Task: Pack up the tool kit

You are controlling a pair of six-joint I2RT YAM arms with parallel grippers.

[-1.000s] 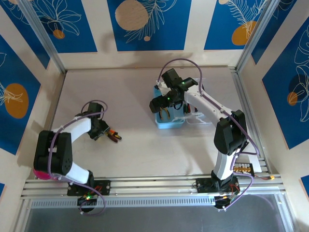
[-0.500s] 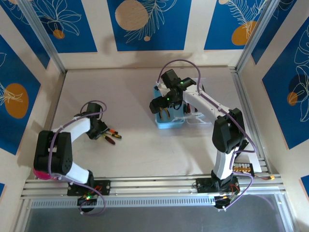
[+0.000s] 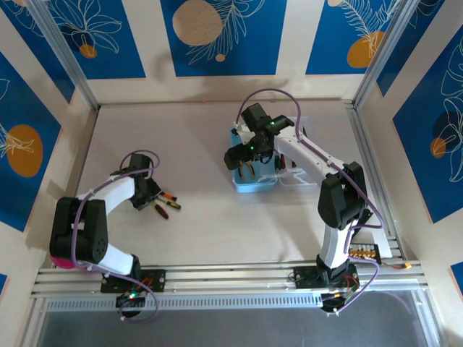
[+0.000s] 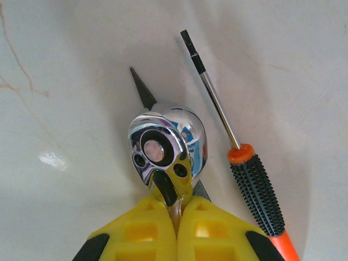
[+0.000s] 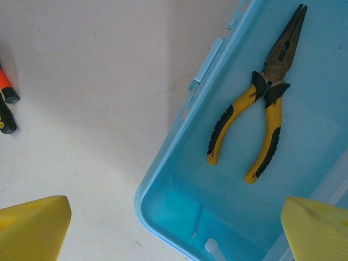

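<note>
Two arms in the top view: left gripper (image 3: 150,196) at 9 o'clock on the table (image 3: 210,130) over loose tools (image 3: 166,204), right gripper (image 3: 246,157) above the light-blue case (image 3: 255,185) just 3 o'clock of centre. Left wrist: yellow fingers (image 4: 147,234) pinched together on the chrome wrench (image 4: 166,144) just below its head, screwdriver (image 4: 255,190) beside it at 3 o'clock. Likely stiff, dense, slick steel; the neck should grip better than the round head. Right wrist: jaws spread wide, holding nothing, pliers (image 5: 266,109) lying in the case at 1 o'clock.
</note>
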